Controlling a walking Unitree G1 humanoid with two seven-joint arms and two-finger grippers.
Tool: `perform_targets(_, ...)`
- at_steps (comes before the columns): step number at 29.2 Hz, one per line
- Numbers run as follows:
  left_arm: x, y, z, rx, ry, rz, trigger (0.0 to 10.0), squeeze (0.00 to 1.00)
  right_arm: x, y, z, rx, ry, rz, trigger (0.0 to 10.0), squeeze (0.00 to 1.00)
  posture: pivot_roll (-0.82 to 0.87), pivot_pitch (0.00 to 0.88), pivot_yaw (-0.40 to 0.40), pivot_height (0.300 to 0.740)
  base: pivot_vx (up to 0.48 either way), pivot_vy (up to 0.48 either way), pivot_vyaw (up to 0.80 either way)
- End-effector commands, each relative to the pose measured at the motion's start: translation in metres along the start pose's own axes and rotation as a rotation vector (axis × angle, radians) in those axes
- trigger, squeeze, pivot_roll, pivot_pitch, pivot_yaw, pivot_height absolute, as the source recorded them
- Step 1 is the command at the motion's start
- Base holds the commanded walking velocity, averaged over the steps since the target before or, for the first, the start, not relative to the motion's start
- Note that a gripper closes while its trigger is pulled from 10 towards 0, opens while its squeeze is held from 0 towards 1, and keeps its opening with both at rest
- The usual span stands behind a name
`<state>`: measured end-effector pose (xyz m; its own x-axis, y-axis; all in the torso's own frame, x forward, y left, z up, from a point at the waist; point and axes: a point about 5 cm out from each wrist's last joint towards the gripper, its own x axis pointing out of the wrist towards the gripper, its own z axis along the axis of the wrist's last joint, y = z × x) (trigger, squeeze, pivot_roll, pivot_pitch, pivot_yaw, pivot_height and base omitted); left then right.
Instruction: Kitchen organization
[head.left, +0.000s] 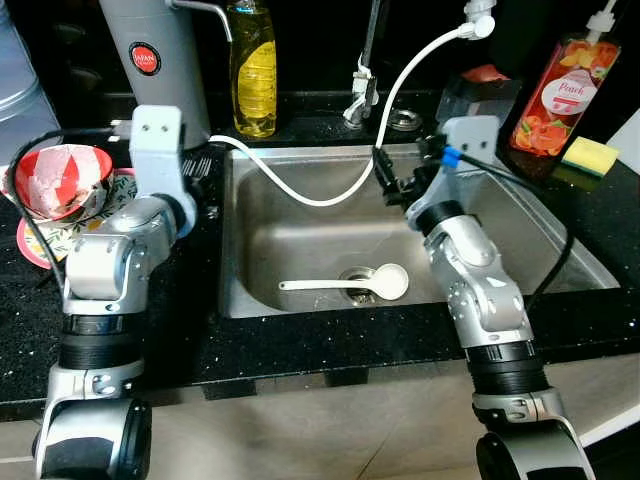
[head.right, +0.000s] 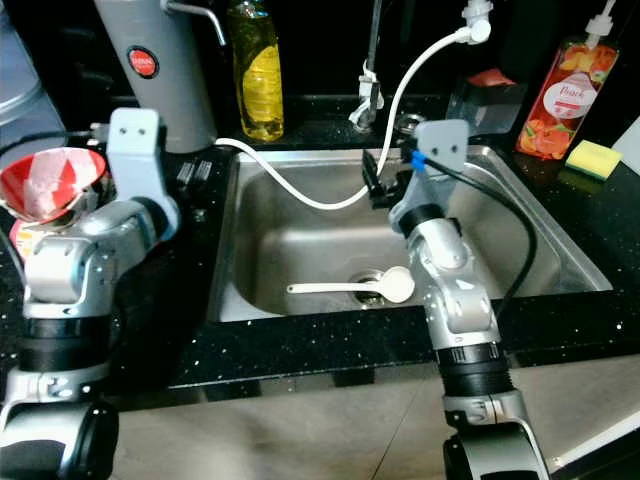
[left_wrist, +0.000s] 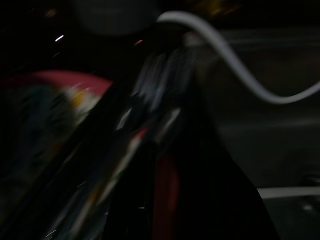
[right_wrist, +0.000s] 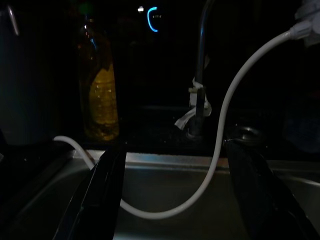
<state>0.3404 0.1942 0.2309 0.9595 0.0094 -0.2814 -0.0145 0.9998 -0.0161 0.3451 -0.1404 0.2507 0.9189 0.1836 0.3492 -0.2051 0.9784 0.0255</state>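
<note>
A white spoon (head.left: 350, 284) lies in the bottom of the steel sink (head.left: 590, 265), its bowl beside the drain. A red and white bowl (head.left: 60, 180) stands on a patterned plate (head.left: 30, 245) on the black counter to the left. My right gripper (head.left: 395, 178) hangs over the sink's back right part, above and beyond the spoon. In the right wrist view the right gripper (right_wrist: 175, 150) is open, with nothing between its black fingers (right_wrist: 107, 190). My left gripper (head.left: 197, 168) is over the counter between the bowl and the sink's left rim. The left wrist view is dark and blurred.
A white hose (head.left: 330, 195) sags across the back of the sink from the faucet (head.left: 365, 70). Behind the sink stand a yellow soap bottle (head.left: 254, 70), a grey dispenser (head.left: 160, 50) and a peach soap bottle (head.left: 560, 100). A yellow sponge (head.left: 590, 155) lies at the right.
</note>
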Motion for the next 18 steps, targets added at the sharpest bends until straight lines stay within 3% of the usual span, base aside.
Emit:
perform_targets(1,-0.001,0.008,-0.003,0.008,0.025,0.037,10.0,0.0,0.0,0.0,0.005,0.014,-0.026,0.004,10.0,0.0,0.22,0.0,-0.01,0.74,0.0,0.0,0.0)
perform_targets(4,-0.005,0.034,-0.005,0.04,0.052,0.153,10.0,0.0,0.0,0.003,0.008,0.023,-0.051,0.02,10.0,0.0,0.22,0.0,-0.009,0.74,0.0,0.0,0.0)
perform_targets(5,-0.005,0.034,-0.005,0.04,0.052,0.153,10.0,0.0,0.0,0.003,0.008,0.023,-0.051,0.02,10.0,0.0,0.22,0.0,-0.009,0.74,0.0,0.0,0.0)
perform_targets(7,-0.008,0.049,-0.006,0.0,0.084,0.193,10.0,0.0,-0.001,0.004,0.008,0.026,-0.058,0.028,10.0,0.0,0.22,0.0,-0.008,0.74,0.0,0.0,0.0)
perform_targets(12,-0.009,0.053,-0.006,-0.012,0.109,0.19,10.0,0.0,-0.002,0.003,0.008,0.026,-0.06,0.026,10.0,0.0,0.22,0.0,-0.007,0.74,0.0,0.0,0.0)
perform_targets(18,-0.005,0.052,-0.009,0.063,0.118,0.132,10.0,0.0,-0.002,0.005,0.008,0.037,-0.068,0.03,10.0,0.0,0.23,0.0,-0.004,0.74,0.0,0.0,0.0)
